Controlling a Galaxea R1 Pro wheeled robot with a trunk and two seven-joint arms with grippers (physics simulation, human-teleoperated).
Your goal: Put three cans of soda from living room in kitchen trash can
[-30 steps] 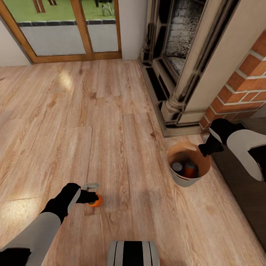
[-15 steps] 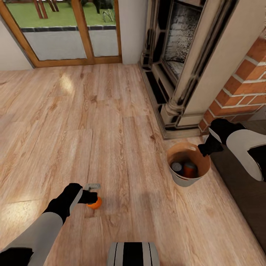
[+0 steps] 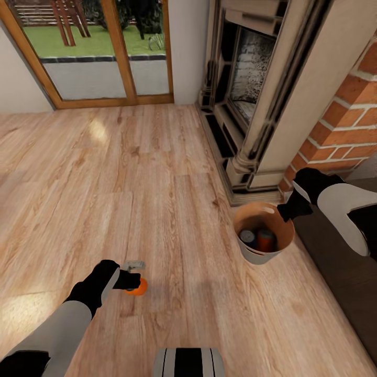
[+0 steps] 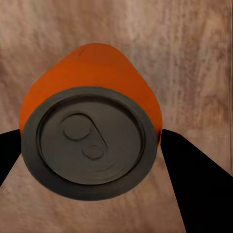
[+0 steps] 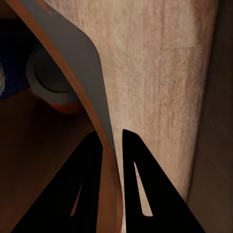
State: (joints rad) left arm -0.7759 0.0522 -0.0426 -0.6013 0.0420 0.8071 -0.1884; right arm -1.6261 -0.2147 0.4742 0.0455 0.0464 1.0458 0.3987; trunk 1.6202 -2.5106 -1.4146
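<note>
Open plank floor (image 3: pixel 157 173) stretched ahead of me to the wood-framed glass doors (image 3: pixel 104 52), with bare boards all around my left arm. To my right the room closed in: the fireplace (image 3: pixel 251 94) with its stone surround and brick side (image 3: pixel 345 131) stood just beyond the tash can (image 3: pixel 256 255), and a dark surface ran along my right edge beside it.

The tash can sat on the floor near the fireplace base, holding a dark blue can (image 3: pixel 247 236) and an orange can (image 3: pixel 266 240) side by side. My right gripper (image 5: pixel 112 145) was pinched narrowly on the can's rim, one finger inside against the brown wall, one outside.

My left gripper (image 3: pixel 133 281) was closed around the third can of soda (image 4: pixel 90 131), orange, its fingers (image 4: pixel 194 184) pressing its two sides, its grey top facing my wrist camera, low over the floor, well apart from the tash can.
</note>
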